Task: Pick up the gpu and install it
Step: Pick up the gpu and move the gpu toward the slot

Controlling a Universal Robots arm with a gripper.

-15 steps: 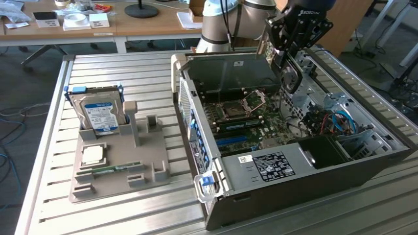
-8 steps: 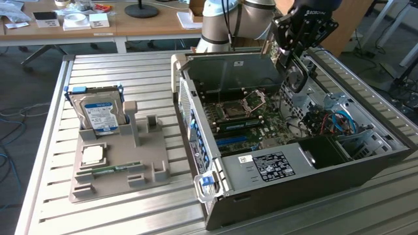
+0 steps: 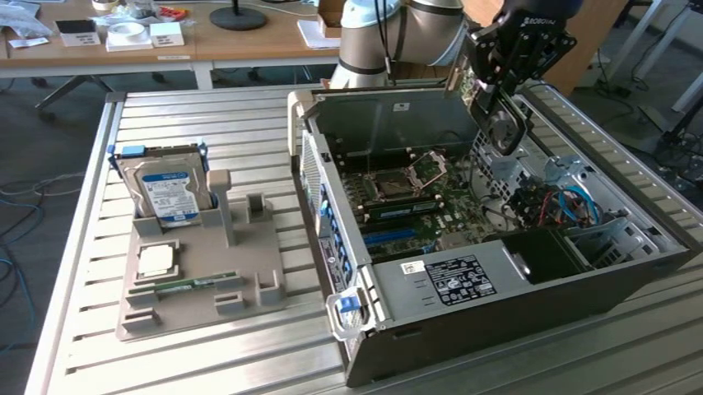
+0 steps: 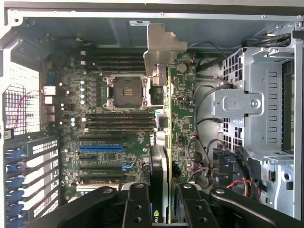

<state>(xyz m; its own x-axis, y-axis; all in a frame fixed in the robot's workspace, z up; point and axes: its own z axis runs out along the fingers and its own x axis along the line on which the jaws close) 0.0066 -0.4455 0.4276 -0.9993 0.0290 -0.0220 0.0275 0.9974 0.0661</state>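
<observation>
Gripper [image 3: 496, 86] hangs over the open case [image 3: 495, 329] at its far end, near the arm's base. Fingers [image 4: 137, 209] pinch the gpu [image 3: 503, 123] from both flat sides, with the card clamped on edge between them.

Exterior view: gpu hangs below the gripper with its round black fan [image 3: 505, 127] showing. Its lower edge is inside the case's outline, above the motherboard [image 3: 407, 197]. Cannot tell whether it touches anything below.

Wrist view: gpu [image 4: 180, 109] is seen edge-on, running away from the gripper [image 4: 164, 209], with its green back face to one side. The silver bracket [image 4: 161, 47] is at the far end, close to the case's back wall. The card lines up between the empty socket [image 4: 124, 90] and the drive cage [image 4: 251, 104]. The blue slot [image 4: 100, 148] lies apart from it, on the socket's side.

Table [image 3: 197, 115], exterior view's left: grey tray [image 3: 197, 304] beside the case. Hard drive [image 3: 170, 193] stands upright in the tray's far holder. Memory stick [image 3: 181, 286] lies flat near the front.
</observation>
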